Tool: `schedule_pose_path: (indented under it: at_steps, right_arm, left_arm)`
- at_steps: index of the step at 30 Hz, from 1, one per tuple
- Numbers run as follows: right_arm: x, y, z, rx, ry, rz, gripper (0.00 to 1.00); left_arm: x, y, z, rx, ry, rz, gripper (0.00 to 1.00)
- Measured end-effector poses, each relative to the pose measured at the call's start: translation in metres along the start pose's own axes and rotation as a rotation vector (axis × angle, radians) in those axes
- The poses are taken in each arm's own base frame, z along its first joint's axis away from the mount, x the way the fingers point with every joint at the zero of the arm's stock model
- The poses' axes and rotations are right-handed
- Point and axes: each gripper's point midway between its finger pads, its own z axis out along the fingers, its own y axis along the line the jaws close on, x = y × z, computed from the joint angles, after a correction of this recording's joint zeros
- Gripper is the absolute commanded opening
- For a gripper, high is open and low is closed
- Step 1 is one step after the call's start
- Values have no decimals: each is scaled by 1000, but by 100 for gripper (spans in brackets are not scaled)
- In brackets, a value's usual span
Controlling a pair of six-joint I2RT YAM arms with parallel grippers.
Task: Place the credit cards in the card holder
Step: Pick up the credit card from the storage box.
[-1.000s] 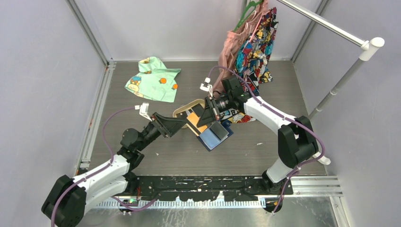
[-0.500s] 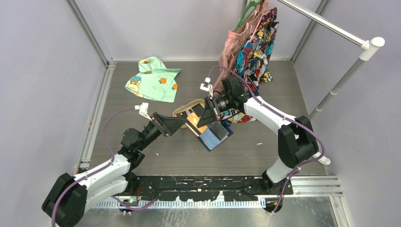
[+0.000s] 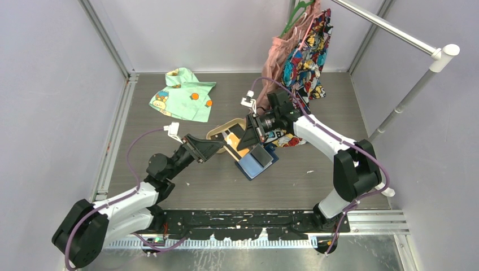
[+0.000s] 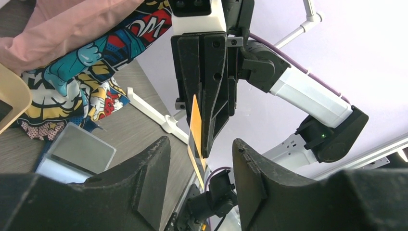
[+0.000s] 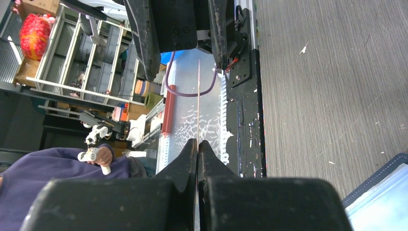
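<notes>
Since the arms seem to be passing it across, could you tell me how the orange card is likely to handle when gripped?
Probably stiff: the orange card juts straight from the right gripper, no droop. Likely light, being pinched at one end only. Its thin, flat faces may slip or twist when the left gripper takes it.

The left arm (image 3: pixel 135 197) rises from its base to an elbow out to the left, then folds back forward and to the right. Its left claw (image 3: pixel 221 148) points at the other claw with its jaws apart. The right arm (image 3: pixel 322 135) rises at the elbow and folds back to the left. The right claw (image 3: pixel 247 139) tilts down toward its partner, jaws pinched tight on an orange card (image 4: pixel 194 126). The card's free edge stands between the left fingers (image 4: pixel 149 173) with a gap on either side.
</notes>
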Motion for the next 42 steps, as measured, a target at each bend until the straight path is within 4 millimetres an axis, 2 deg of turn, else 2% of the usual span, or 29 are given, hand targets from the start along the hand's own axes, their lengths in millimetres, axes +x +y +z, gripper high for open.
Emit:
schedule_pose_path:
  at_steps: [7,13,15,19,21,22,23,27,30,35,37,42]
  right_arm:
    - [-3,-1,-5,8,-14,-2,1]
    - [-5,-1,-6,10,-18,-6,1]
    - [-6,0,-6,10,-18,-8,1]
    - [-6,-1,-6,12,-19,-8,1]
    - [-6,-1,-7,15,-21,-8,1]
    - [-7,-2,-7,15,-22,-7,4]
    - [-7,-2,-8,16,-24,-8,11]
    - [-7,-2,-8,25,-25,-9,47]
    - [-7,-6,-13,70,-22,-34,66]
    - [-22,2,-34,186,27,-244,68]
    - [-22,4,-37,200,45,-288,68]
    - [1,5,-30,210,151,-341,62]
  left_arm:
    - [9,7,5,0,25,-13,45]
    - [17,16,10,1,43,-39,35]
    - [20,18,12,4,50,-47,28]
    - [22,15,17,32,65,-63,4]
    - [21,9,22,58,70,-64,0]
    - [21,7,24,68,73,-65,0]
    - [21,6,24,75,76,-63,0]
    - [24,5,24,86,92,-59,0]
    - [32,3,21,96,137,-38,0]
    - [52,1,10,92,280,19,0]
    - [58,-4,10,100,345,49,0]
    - [62,-20,15,153,457,116,0]
